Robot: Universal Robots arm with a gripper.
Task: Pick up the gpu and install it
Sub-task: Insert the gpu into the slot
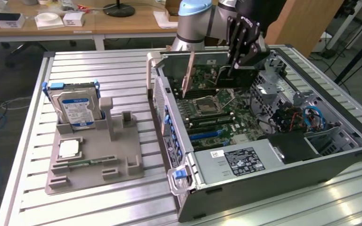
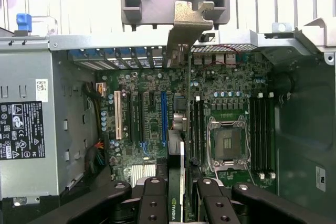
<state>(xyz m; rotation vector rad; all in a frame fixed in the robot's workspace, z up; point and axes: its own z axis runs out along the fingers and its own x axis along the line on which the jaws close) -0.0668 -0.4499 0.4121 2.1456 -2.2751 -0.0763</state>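
Wrist view tells me my pincer [image 2: 181, 184] is clenched on the gpu [image 2: 185, 27], edge-down just above the motherboard [image 2: 152, 108] by the open computer case's [image 1: 332, 155] rear wall: pickup done, seating apparently not.

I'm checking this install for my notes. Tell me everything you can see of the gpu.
The gpu is a thin dark card with a green board edge, an NVIDIA logo and a pale metal bracket at one end. The tool is shut on it, holding it on edge inside the open computer case, above the motherboard. Whether it touches a slot cannot be told.
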